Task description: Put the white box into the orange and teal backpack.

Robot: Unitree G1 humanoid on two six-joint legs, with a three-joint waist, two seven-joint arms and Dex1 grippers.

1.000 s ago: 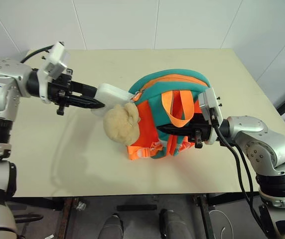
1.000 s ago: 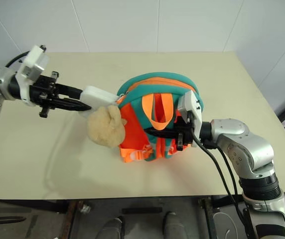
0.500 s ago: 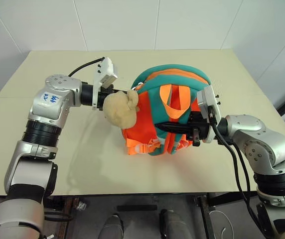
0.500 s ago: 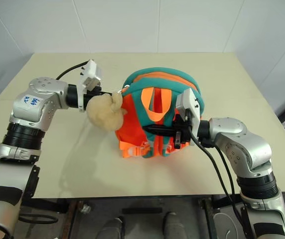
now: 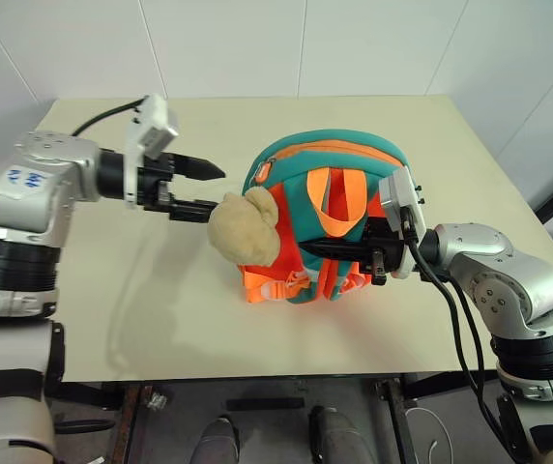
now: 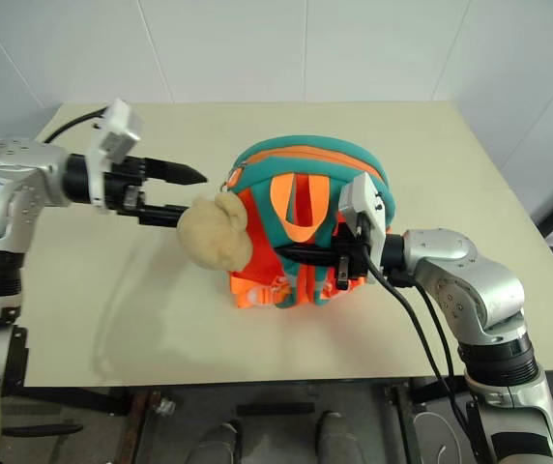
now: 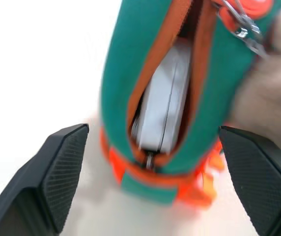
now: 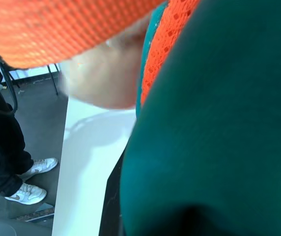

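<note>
Flat white rectangular box [image 7: 164,105] lodged on edge inside the zip opening of the small orange and teal fabric backpack [image 5: 327,166], upright on the beige table [image 5: 141,290]. Left gripper [image 5: 204,189] spread wide, empty, just beside the beige plush [image 5: 243,228]. Right gripper [image 5: 320,247] clenched on the backpack's strap side.

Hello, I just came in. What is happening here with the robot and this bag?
The robot is packing a white box into the orange and teal backpack, which stands upright on the table. The box now sits inside the open zipper slot. The left gripper is open and empty, just beside the backpack's beige plush. The right gripper is shut on the backpack's strap side, holding the bag steady. The zipper is not yet closed.
</note>
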